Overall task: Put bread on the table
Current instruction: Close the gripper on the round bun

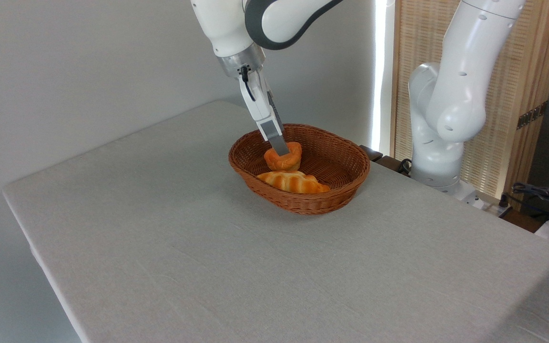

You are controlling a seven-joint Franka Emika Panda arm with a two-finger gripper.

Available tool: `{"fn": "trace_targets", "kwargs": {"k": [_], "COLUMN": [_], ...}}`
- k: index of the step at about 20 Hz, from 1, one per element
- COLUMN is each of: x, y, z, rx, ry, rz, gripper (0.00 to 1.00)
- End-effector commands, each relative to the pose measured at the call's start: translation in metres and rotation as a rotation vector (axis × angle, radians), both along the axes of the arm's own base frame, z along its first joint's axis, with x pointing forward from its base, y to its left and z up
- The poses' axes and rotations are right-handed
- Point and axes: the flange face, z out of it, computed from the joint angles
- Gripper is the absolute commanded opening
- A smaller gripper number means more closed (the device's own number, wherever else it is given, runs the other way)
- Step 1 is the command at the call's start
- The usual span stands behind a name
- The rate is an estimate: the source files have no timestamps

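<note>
Round orange-brown bread [284,160] inside a brown wicker basket [336,190], lumpy top turned toward the near-left, paler base toward the back. Reached at its upper edge by the open gripper [281,150], one grey finger [276,138] laid across the front face, the other hidden behind. Just below and in front of the fingertips, a longer golden ridged loaf [293,182] lying on the basket floor, touching or nearly touching the bun. Slanting up and left from the fingers, the white arm [229,28]. Beneath the basket and spreading wide on every side, the grey-beige cloth-covered table [169,247].
</note>
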Motion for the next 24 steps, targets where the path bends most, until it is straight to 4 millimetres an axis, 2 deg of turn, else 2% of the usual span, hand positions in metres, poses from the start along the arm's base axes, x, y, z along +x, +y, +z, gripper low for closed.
{"fn": "trace_targets", "kwargs": {"k": [1, 8, 12, 13, 16, 17, 24], "x": [-0.006, -0.003, -0.001, 0.000, 0.000, -0.002, -0.002], "y": [-0.018, -0.030, -0.032, -0.033, -0.034, -0.036, -0.037], "z": [-0.016, -0.043, -0.048, -0.050, -0.052, -0.052, -0.051], "rx": [0.040, 0.107, 0.107, 0.111, 0.114, 0.116, 0.115], "ry": [0.019, 0.017, 0.017, 0.019, 0.022, 0.021, 0.019], "rz": [-0.066, -0.113, -0.109, -0.103, -0.106, -0.111, -0.116], "gripper": [1.00, 1.00, 1.00, 0.97, 0.64, 0.60, 0.59]}}
